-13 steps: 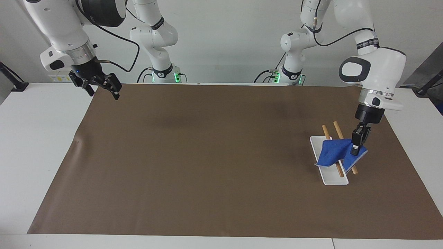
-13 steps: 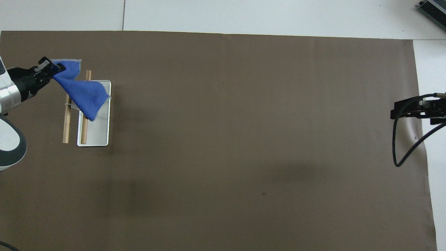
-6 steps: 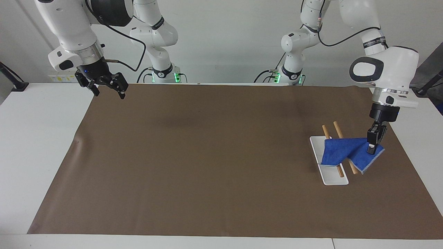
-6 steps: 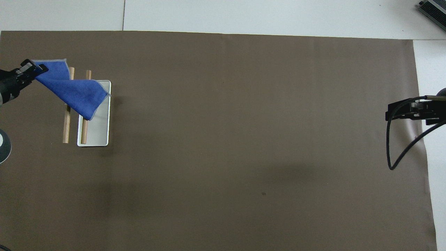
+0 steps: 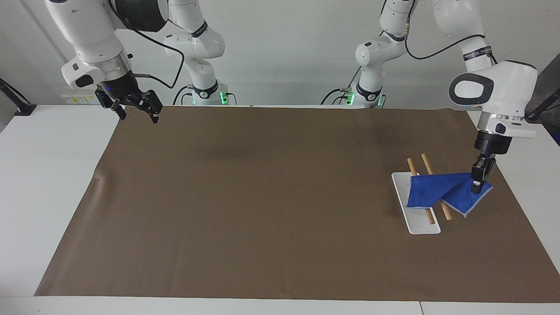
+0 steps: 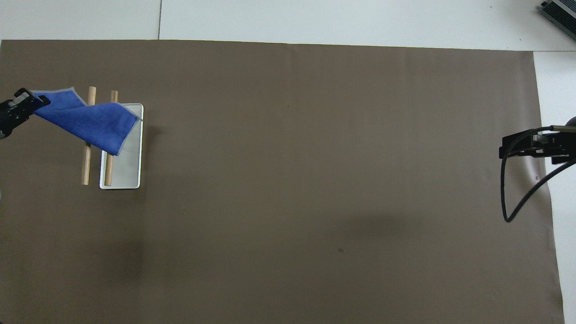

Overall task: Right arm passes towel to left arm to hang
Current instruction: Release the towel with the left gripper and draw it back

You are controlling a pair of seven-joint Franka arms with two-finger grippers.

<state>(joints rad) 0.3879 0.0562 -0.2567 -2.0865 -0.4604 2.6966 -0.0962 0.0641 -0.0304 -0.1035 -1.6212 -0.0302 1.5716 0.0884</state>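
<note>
My left gripper [image 5: 477,183] pinches a corner of the soft royal-blue towel [image 5: 437,190], draped across two wooden rack rods [image 5: 423,164] on a white tray [image 5: 420,225]. The draping looks done; only letting go remains. My right gripper [image 5: 133,107] waits open over the mat's edge.

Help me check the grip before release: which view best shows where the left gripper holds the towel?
The facing view: the left gripper pinches the towel at its raised corner, the rest draped over the two wooden rods. Overhead, the gripper sits at the frame's edge.
</note>
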